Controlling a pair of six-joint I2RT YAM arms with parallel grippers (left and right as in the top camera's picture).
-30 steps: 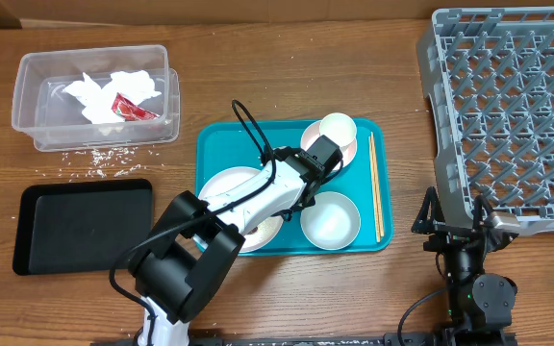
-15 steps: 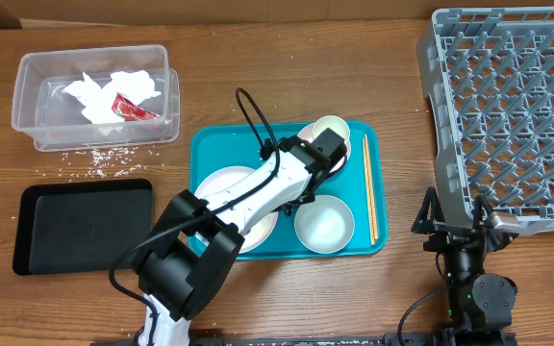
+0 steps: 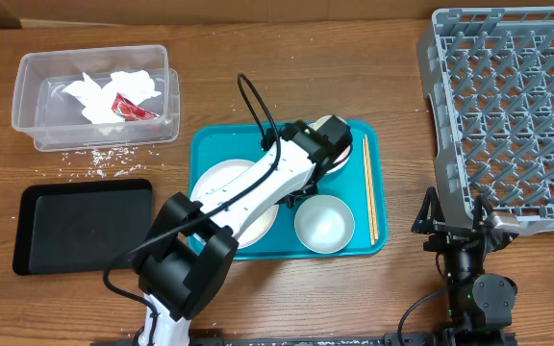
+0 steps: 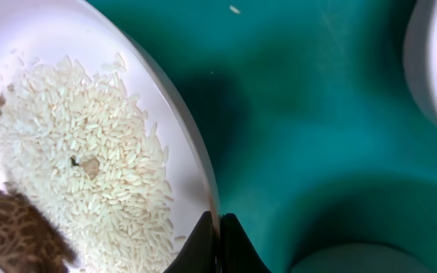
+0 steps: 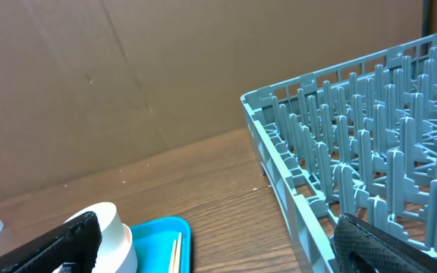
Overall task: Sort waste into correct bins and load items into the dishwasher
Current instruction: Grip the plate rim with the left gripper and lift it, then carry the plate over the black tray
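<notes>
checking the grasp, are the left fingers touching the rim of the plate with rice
Touching. In the left wrist view the left fingers pinch the rim of the rice plate with no gap showing.

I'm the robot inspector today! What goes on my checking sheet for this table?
Surface: wooden table, loose rice grains by the clear tub.
Job's things: tissue and red wrapper in the tub; black tray bare; plate with rice heap and brown scrap, bowl, chopsticks on teal tray; grey rack empty.
Clutter: nothing seen.
Hands: left hand pinched on the plate's rim; right hand open beside the rack.
Cables: black cable loops above the left arm.
Surroundings: brown cardboard wall.
</notes>
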